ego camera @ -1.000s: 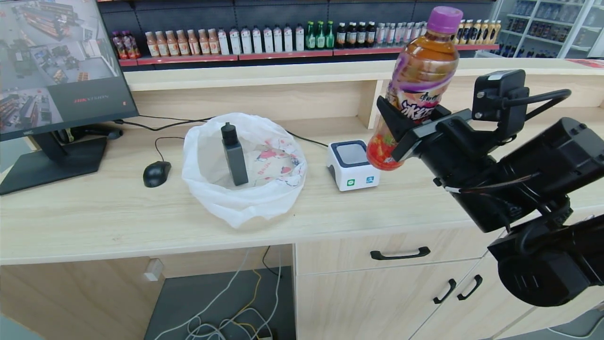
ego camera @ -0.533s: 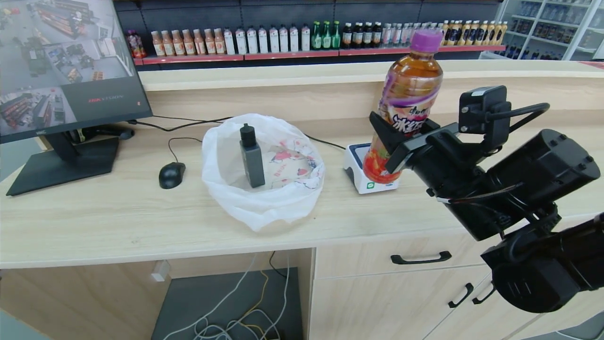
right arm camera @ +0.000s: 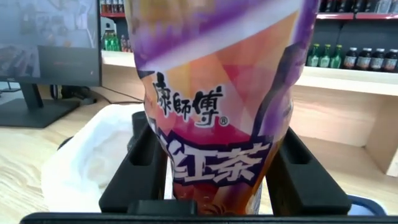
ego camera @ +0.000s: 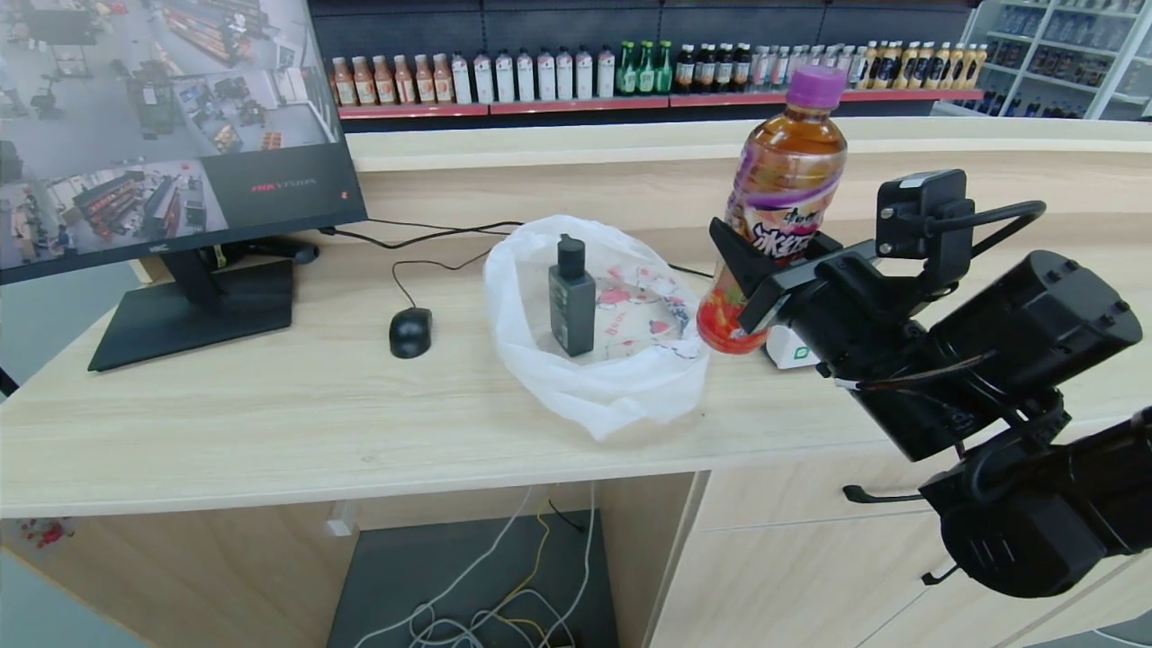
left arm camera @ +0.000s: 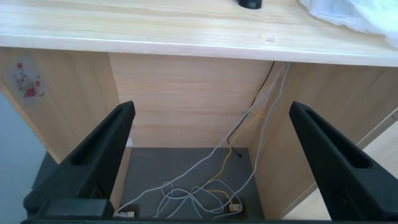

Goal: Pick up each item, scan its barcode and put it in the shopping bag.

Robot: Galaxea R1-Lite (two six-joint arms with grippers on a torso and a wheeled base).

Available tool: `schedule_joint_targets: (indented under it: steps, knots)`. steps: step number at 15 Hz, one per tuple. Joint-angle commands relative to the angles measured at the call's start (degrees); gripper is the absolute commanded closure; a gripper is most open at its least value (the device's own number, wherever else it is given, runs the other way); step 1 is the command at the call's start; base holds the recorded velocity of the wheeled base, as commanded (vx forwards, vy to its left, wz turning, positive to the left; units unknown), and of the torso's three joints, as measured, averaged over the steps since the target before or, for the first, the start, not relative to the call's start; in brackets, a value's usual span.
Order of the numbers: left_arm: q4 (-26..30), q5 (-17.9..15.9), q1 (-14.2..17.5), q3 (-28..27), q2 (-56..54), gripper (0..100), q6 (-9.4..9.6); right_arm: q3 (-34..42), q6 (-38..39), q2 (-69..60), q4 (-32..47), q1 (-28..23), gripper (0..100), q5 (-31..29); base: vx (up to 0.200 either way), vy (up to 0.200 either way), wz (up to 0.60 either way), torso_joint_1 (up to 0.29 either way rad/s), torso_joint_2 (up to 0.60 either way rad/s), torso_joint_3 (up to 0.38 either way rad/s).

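My right gripper is shut on a tea bottle with a purple cap, held upright above the counter. The bottle's base hangs just beyond the right rim of the white shopping bag, and it covers most of the white barcode scanner. A dark grey bottle stands upright inside the bag. The right wrist view has the tea bottle between the black fingers, with the bag behind. My left gripper is open, low in front of the counter's open underside.
A monitor on its stand and a black mouse sit left of the bag. A raised ledge runs along the counter's back, shop shelves of bottles beyond. Loose cables lie under the counter; drawers are below right.
The camera has shifted, moving the whole scene rightward. Relative to the scanner, my right gripper carried the tea bottle left, from its right side to beside the bag's rim, and slightly lower.
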Motion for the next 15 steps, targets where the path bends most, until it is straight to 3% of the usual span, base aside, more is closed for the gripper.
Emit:
schedule_joint_targets:
  steps: [1,11,15]
  knots:
    - [0.0,0.0,0.0,0.0,0.0,0,0.09,-0.1,0.0,0.2,-0.1,0.1,100,0.0,0.000,0.200,0.00,0.002,0.01,0.002]
    - [0.0,0.0,0.0,0.0,0.0,0,0.09,-3.5,-0.9,4.2,0.2,0.1,100,-1.9,0.000,0.000,0.00,0.000,0.00,0.000]
    - [0.0,0.0,0.0,0.0,0.0,0,0.09,-14.8,-0.7,6.2,12.8,0.1,100,-2.2,0.000,0.000,0.00,0.000,0.00,0.000]
